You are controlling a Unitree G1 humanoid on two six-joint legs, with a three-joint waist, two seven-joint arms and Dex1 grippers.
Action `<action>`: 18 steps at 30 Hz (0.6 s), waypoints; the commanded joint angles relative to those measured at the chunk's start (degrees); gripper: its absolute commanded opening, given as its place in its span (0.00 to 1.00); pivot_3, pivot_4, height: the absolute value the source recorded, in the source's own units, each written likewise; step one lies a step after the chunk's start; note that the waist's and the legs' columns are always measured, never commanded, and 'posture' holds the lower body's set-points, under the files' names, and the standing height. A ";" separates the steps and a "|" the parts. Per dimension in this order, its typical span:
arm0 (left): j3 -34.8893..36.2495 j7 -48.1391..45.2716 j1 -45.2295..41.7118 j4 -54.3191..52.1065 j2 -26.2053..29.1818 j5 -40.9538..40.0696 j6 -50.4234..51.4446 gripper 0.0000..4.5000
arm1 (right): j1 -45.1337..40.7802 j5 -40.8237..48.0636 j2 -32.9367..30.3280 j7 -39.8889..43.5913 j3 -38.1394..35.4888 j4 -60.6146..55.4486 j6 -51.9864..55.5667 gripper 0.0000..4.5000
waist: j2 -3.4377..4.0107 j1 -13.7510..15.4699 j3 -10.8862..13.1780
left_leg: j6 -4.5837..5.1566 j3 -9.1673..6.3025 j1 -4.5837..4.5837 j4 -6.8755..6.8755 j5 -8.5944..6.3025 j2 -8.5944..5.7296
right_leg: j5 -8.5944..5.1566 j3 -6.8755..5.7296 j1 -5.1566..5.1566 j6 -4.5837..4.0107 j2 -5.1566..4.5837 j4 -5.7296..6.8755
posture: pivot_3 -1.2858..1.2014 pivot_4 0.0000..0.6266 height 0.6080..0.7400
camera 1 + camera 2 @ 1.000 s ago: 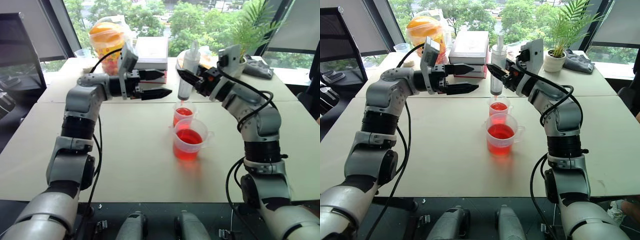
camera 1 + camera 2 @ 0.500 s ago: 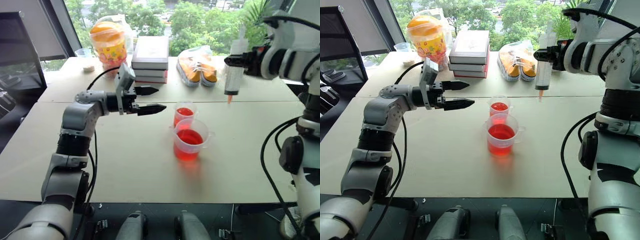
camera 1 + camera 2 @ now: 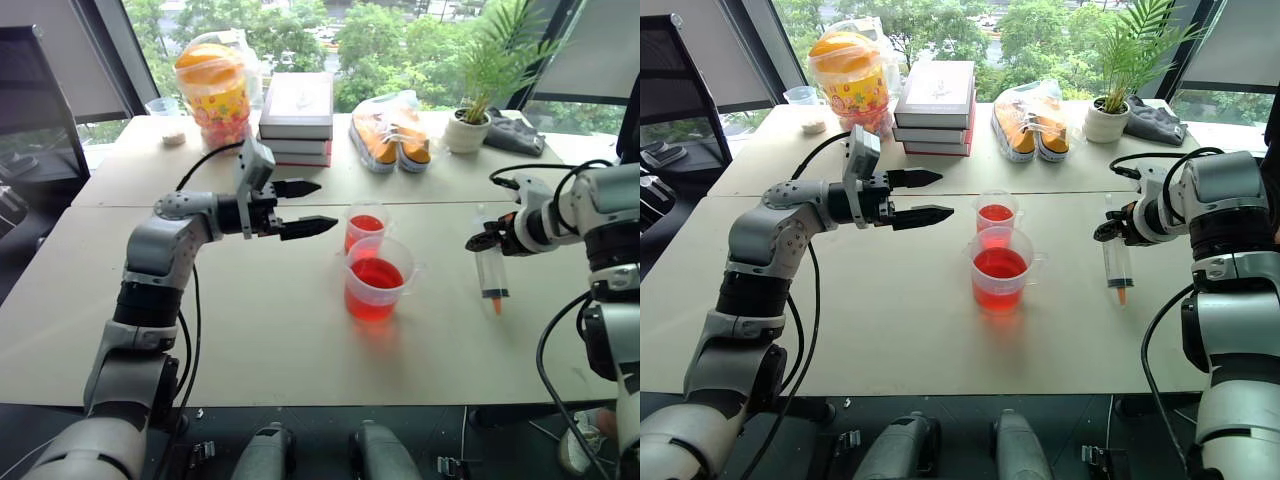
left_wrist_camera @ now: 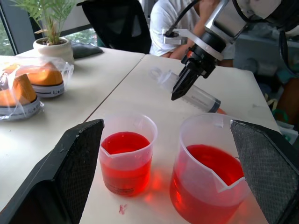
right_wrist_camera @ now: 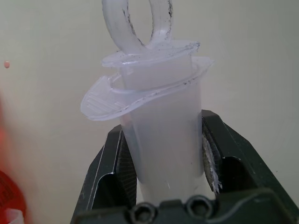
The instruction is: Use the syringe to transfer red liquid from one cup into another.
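Syringe (image 3: pixel 1117 265) hangs tip-down over the desk (image 3: pixel 890 320) on the right, clamped in the right hand (image 3: pixel 1118 233), well apart from both cups. Small cup (image 3: pixel 996 219) sits just beyond the spouted cup (image 3: pixel 1001 270), both holding red liquid (image 3: pixel 1000 266). Left hand (image 3: pixel 925 196) hovers left of them, fingers spread wide, empty.

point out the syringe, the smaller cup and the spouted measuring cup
syringe (image 3: pixel 1116 262), right eye view, clear barrel
smaller cup (image 3: pixel 997 217), right eye view, red-filled body
spouted measuring cup (image 3: pixel 1000 278), right eye view, front wall

Pale tables (image 3: pixel 250 320) before leafy windows (image 3: pixel 300 30)
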 commanded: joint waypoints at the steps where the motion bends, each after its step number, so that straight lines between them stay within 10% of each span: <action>1: 0.38 0.47 0.35 -2.83 1.03 -1.41 0.47 0.99 | -0.10 -2.97 0.45 2.47 1.88 1.98 -4.01 0.34 | 0.00 0.01 0.00 | 0.00 0.00 0.00 0.01 0.00 0.00 | 0.00 0.00 0.00 0.00 0.00 0.01 | 0.52 0.24 1.00; 4: -0.05 0.62 0.86 -3.58 1.54 -1.40 0.50 0.99 | 0.04 -4.10 1.10 4.00 2.16 3.16 -4.89 0.34 | -0.01 0.09 0.00 | 0.00 -0.03 0.01 0.02 0.00 0.00 | 0.00 -0.01 0.01 0.00 0.02 0.02 | 0.52 0.24 1.00; 10: -0.31 0.18 1.25 -4.40 2.39 -2.64 1.26 1.00 | -0.04 -4.19 0.57 5.26 -0.95 1.09 -2.81 0.99 | 0.00 0.22 0.00 | 0.00 -0.02 0.00 0.05 0.00 0.00 | 0.00 -0.01 0.03 0.00 0.00 0.01 | 0.52 0.24 1.00; 18: -0.07 -0.55 1.87 -5.34 3.63 -3.59 1.29 1.00 | 10.70 4.26 -10.80 9.47 -12.11 -34.98 3.89 1.00 | 0.00 0.48 0.00 | 0.00 -0.13 -0.05 0.02 -0.01 -0.01 | 0.00 -0.06 0.02 0.00 -0.01 -0.06 | 0.52 0.24 1.00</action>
